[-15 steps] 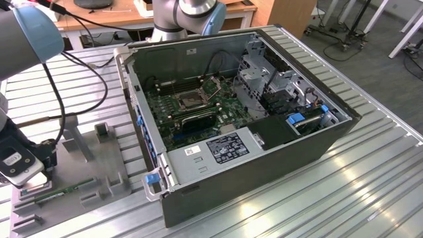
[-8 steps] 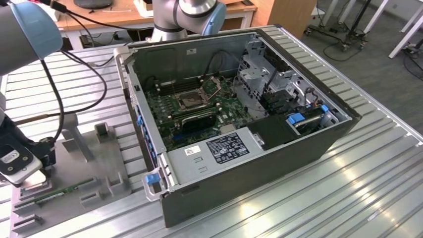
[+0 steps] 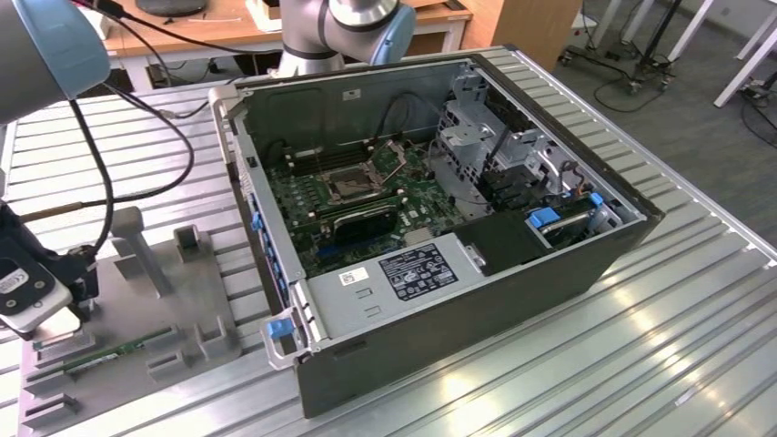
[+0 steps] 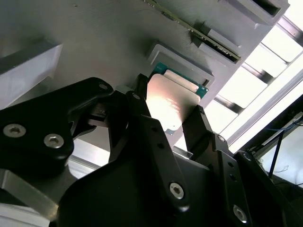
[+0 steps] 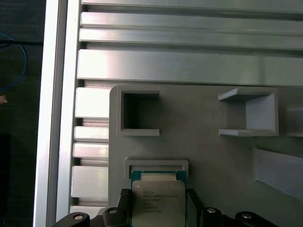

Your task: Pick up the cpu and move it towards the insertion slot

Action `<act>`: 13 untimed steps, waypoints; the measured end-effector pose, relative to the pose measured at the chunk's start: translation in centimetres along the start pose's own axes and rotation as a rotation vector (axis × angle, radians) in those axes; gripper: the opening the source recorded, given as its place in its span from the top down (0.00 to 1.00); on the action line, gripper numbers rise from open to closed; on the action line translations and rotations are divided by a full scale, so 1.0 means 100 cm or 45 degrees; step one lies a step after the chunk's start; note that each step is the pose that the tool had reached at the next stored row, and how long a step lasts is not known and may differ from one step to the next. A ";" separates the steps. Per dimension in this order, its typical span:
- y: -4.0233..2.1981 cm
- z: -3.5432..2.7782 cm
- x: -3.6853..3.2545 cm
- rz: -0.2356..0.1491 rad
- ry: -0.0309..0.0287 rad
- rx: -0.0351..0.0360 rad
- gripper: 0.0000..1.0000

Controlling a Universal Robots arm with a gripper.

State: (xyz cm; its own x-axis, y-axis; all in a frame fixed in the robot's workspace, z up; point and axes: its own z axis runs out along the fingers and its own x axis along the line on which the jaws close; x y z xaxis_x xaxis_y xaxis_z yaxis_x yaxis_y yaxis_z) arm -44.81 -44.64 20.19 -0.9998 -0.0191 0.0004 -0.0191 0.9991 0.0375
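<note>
Nearest in the second wrist view, the gripper has its black fingers drawn in against two opposite edges of the cpu. The jaws stand only as far apart as the chip is wide, so it looks gripped by its sides with the flat face left untouched, probably to spare that face. The cpu is a flat square with a pale silver lid that catches a bright glare. In the first wrist view it carries lines of small dark print and shows a thin green margin along its far edge. It appears to be held just above its shallow grey pocket. The pocket's raised rim backed the chip's far edge, which would have kept it square for the grasp. Beyond it, the grey fixture plate carries further holders and rests on the ribbed aluminium table. In the exterior view all this is at the lower left. The insertion slot is well apart on the green board, inside the open computer case at the frame's centre.
</note>
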 end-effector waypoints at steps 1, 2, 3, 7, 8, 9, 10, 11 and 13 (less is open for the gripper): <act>0.0001 -0.0014 0.0000 0.000 0.0001 0.0000 0.45; 0.0001 -0.0027 0.0000 0.000 0.0000 0.0000 0.45; 0.0001 -0.0041 0.0000 0.000 0.0001 0.0000 0.45; 0.0003 -0.0086 0.0000 0.000 0.0001 0.0001 0.45; 0.0004 -0.0097 0.0000 0.000 0.0001 0.0001 0.45; 0.0004 -0.0109 0.0000 0.000 0.0001 0.0000 0.45; 0.0004 -0.0123 0.0000 0.000 0.0001 0.0000 0.45; 0.0005 -0.0136 0.0000 0.000 0.0000 0.0000 0.45; 0.0006 -0.0161 0.0000 0.000 0.0000 0.0000 0.45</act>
State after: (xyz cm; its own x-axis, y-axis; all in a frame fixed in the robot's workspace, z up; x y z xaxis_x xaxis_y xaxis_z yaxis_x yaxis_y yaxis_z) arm -44.82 -44.64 21.80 -0.9998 -0.0191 0.0005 -0.0191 0.9991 0.0375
